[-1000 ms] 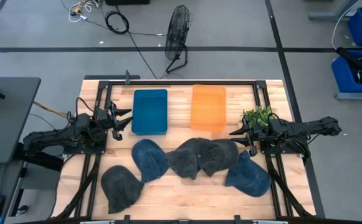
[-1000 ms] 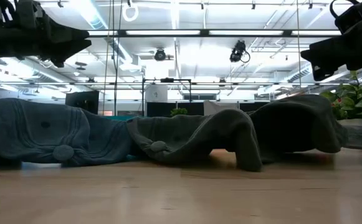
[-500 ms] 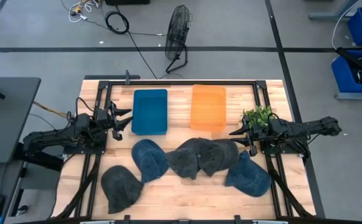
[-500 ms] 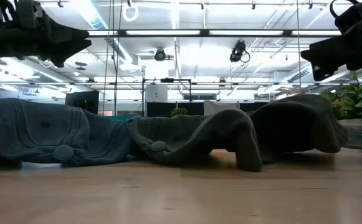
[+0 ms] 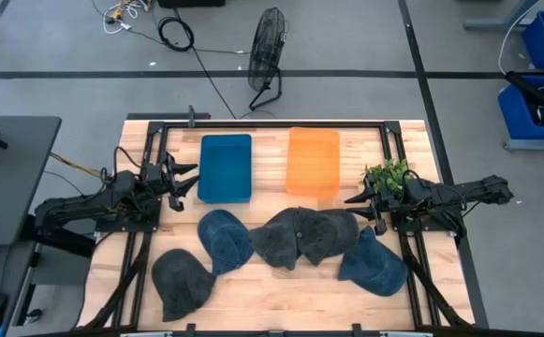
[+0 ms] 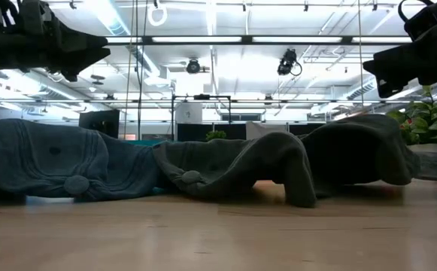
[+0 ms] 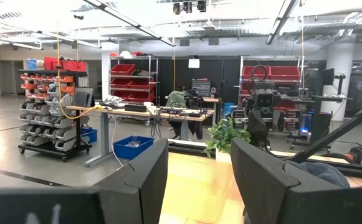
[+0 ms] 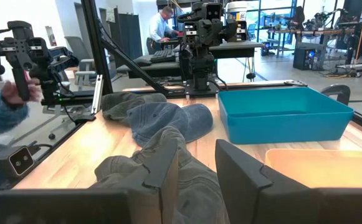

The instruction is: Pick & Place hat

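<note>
Not yet begun, by the look of it. Five hats strewn across the near half of the worktop (image 5: 272, 290): a blue hat (image 5: 223, 239) left of centre, a grey hat (image 5: 180, 281) towards the near left corner, two dark hats (image 5: 286, 239) (image 5: 332, 232) overlapping at the middle, another blue hat (image 5: 374, 262) towards the near right. None gripped, none lifted.

Blue bin (image 5: 226, 167) and orange bin (image 5: 313, 161) side by side at the far edge, both bare inside; no hat placed.

Left gripper (image 5: 185, 178) raised at the left edge, just beside the blue bin, jaws parted with a clear gap, holding nothing. Right gripper (image 5: 358, 200) raised at the right edge beside a small plant (image 5: 387, 173), jaws likewise apart and bare, pointing over the dark hats just beneath.

Everything left to do: descend on a hat, close, lift, carry to a bin, release, presumably repeated for the others. Which bin takes which hat, impossible to tell from here.
</note>
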